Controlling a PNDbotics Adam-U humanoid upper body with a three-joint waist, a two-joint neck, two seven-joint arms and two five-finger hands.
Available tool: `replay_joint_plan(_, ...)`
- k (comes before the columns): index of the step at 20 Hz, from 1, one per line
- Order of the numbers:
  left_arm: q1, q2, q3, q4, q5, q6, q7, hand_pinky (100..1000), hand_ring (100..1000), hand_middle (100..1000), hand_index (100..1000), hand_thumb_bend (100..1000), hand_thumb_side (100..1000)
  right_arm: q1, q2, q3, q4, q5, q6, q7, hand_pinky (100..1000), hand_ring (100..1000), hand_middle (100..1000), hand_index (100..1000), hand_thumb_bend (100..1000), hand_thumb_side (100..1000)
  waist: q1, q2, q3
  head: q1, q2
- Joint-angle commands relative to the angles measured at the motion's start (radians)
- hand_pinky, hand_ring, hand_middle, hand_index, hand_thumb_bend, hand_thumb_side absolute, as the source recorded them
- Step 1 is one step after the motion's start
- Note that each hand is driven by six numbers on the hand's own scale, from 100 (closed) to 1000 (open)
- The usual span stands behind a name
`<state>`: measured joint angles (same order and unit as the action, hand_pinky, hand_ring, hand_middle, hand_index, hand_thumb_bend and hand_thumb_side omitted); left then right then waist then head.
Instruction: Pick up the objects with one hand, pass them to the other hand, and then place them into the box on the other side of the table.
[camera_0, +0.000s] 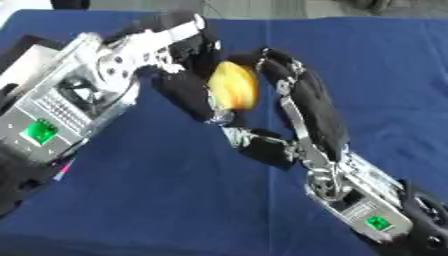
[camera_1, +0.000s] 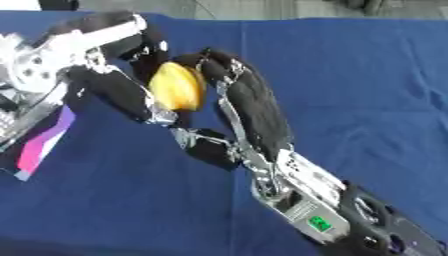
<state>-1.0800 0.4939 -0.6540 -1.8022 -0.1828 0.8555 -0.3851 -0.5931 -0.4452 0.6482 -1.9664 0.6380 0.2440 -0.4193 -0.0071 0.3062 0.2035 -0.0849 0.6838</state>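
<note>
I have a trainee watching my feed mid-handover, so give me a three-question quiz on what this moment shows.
1. True or false: the yellow object lies on the blue tablecloth.
2. Which hands touch the yellow object? A) only the left hand B) only the right hand C) both
3. Fill in: in the right eye view, the pink and purple item shows near the picture's ____ edge.

Key:
1. False; it is held up between the two hands.
2. C; the black fingers of both hands close on it from either side.
3. Left.
</note>
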Motion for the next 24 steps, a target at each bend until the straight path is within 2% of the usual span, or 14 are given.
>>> replay_joint_plan(1,-0.010,0.021,0.013,0.003,0.003,0.052,-0.035,541,445,340,408,548,100,-0.015,-0.003,-0.007,-0.034,-0.017,-0.019,-0.024,751,579,482,609,100,100,0.002,-0.016,-0.001,0.002,-0.003)
replay_joint_plan(3,-0.010,0.022,0.010,-0.002,0.002,0.052,-0.032,570,491,435,530,466,100,-0.016,-0.004,-0.008,-0.034,-0.034,-0.023,-0.048,744,558,456,581,100,100,0.002,-0.015,-0.001,0.003,-0.003)
replay_joint_plan(7,-0.008,0.022,0.009,-0.008,-0.008,0.052,-0.039,607,533,483,628,474,100,-0.015,-0.008,-0.007,-0.034,-0.045,-0.020,-0.084,728,518,404,546,100,100,0.002,-0.015,0.000,0.002,-0.003)
replay_joint_plan(12,-0.009,0.017,0.008,0.007,-0.020,0.052,-0.041,607,532,478,627,439,100,-0.014,-0.012,-0.004,-0.034,-0.045,-0.017,-0.098,723,501,367,540,100,100,0.003,-0.016,0.001,0.000,-0.005)
replay_joint_plan(17,-0.008,0.015,0.016,0.013,-0.006,0.052,-0.037,622,541,488,661,533,100,-0.012,-0.016,-0.004,-0.034,-0.034,-0.017,-0.095,721,500,369,543,100,100,0.003,-0.017,0.003,-0.001,-0.006)
replay_joint_plan(19,-0.007,0.014,0.024,0.014,0.010,0.052,-0.027,630,541,489,654,657,100,-0.011,-0.017,-0.004,-0.034,-0.030,-0.014,-0.094,722,501,370,544,100,100,0.003,-0.017,0.003,-0.002,-0.006)
replay_joint_plan(24,-0.008,0.018,0.046,-0.008,0.072,0.052,0.020,646,540,488,656,777,100,-0.006,-0.021,-0.002,-0.034,-0.015,-0.004,-0.083,724,502,371,545,100,100,0.003,-0.017,0.005,-0.002,-0.009)
